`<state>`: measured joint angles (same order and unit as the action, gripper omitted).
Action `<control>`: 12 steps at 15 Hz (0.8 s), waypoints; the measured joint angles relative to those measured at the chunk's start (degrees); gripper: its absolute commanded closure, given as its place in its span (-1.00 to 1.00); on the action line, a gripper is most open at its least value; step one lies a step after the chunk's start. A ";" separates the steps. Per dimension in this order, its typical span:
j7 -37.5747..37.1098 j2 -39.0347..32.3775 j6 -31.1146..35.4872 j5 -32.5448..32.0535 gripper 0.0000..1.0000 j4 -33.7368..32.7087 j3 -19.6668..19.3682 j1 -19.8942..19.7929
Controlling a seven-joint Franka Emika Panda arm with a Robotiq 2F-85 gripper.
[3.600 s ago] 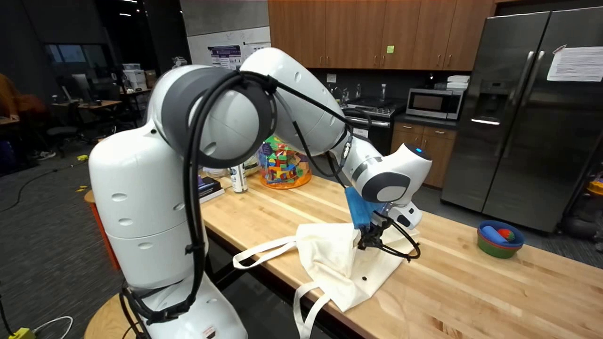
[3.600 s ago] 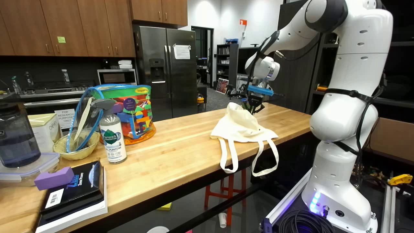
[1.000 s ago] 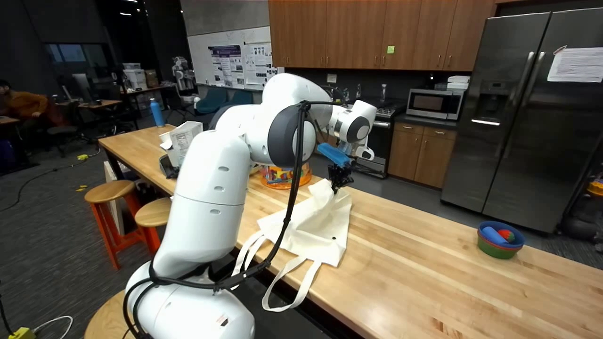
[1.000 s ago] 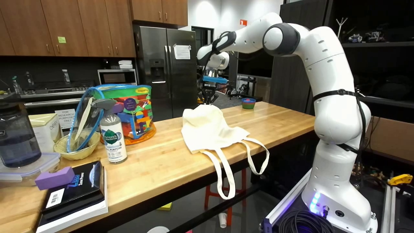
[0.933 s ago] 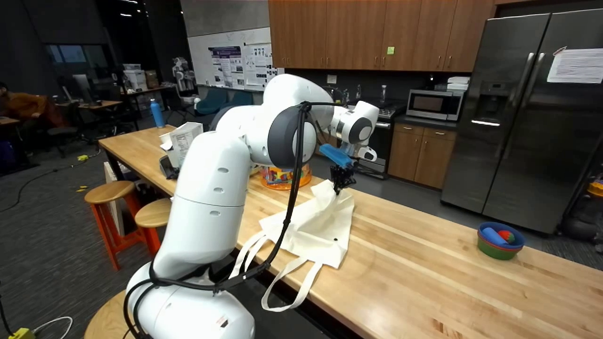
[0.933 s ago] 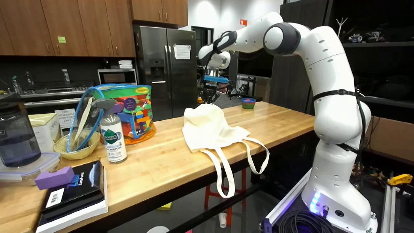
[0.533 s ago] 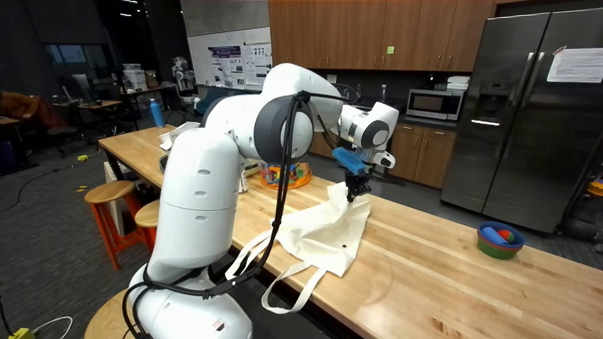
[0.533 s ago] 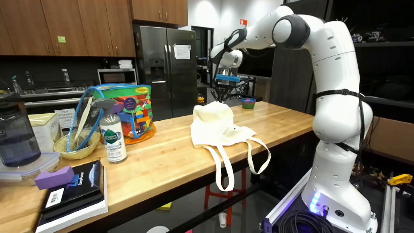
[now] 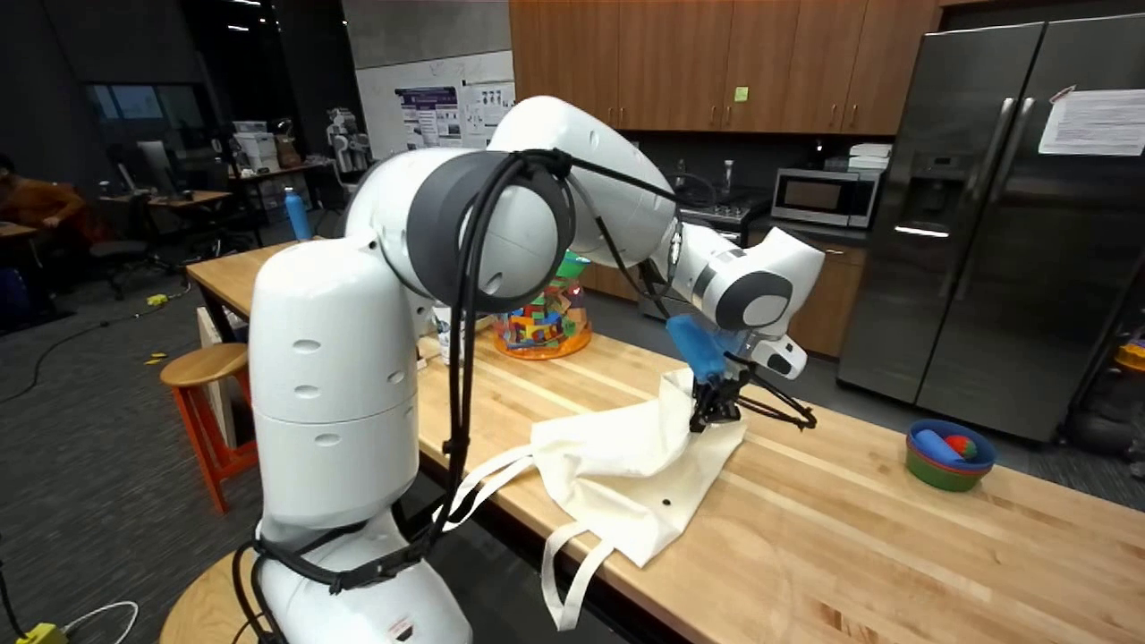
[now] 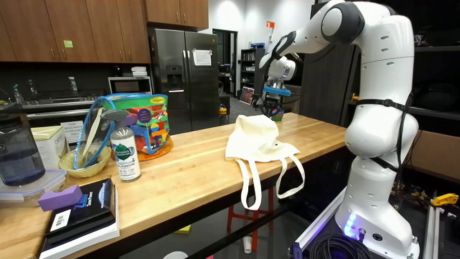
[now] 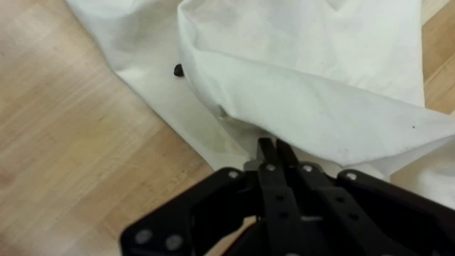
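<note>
Wooden table: pale and plank-striped, smooth enough by the look of it to let cloth slide under a sideways pull

Gripper: pressed narrow, poised low above the wood, seemingly clamped on a fold of canvas, though hard to confirm at the very tips in the wrist view

Tote bag: crumpled in cream on the table below, peaked up beside the gripper in both exterior views; could slip free if caught by one thin layer, or bunch underneath if pushed down rather than lifted

Handles: looped over the table edge on the side of the robot arm; could snag there, or haul the bag off by hanging weight, if drawn too far out

Stacked bowls: parked farther along the table, near its edge; could be bumped off by a wide sweep

Spray bottle: upright beside a clear bag of colored blocks toward the opposite end; could topple if brushed by swinging cloth

Refrigerator: standing dark in the background, well apart from any likely mishap
</note>
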<state>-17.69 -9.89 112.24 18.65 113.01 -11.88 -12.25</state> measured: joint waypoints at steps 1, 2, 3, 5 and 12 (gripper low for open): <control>0.13 1.03 0.59 0.39 0.98 1.87 -0.72 -0.67; 0.23 1.98 1.17 0.76 0.98 3.64 -1.43 -1.29; 0.27 2.89 1.70 0.98 0.98 5.35 -2.14 -1.90; 0.31 4.48 2.82 1.32 0.98 8.51 -3.44 -3.07; 0.31 9.03 7.11 1.43 0.98 17.40 -5.80 -4.96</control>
<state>-17.38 -0.85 119.35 20.08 130.41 -17.68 -17.21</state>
